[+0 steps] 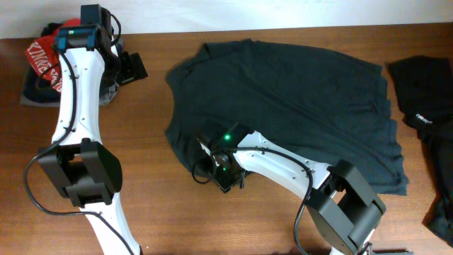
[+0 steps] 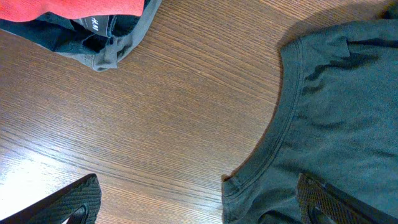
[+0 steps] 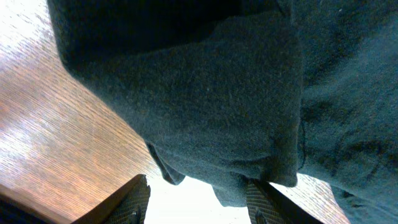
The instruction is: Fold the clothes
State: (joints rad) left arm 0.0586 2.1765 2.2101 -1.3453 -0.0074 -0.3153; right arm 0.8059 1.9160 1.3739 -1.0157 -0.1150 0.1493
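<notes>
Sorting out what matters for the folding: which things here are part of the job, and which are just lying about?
Part of the job:
- dark teal shirt, spread on the table
- black garment at the right edge
- pile of clothes at the far left, red print on top
- right pincer, at the teal shirt's edge
- left pincer, wide open

Lying about:
- wooden table

Matt teal-grey cloth T-shirt (image 1: 297, 106) on smooth, faintly glossy wood-grain table (image 1: 156, 142); ribbed black fingers (image 3: 137, 202).

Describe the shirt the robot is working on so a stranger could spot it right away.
On the wooden table, look at the middle, where the biggest garment lies spread out. That is the teal-grey shirt: plain, with no print, unlike the black clothes at the right edge and the red-and-black pile top left.
</notes>
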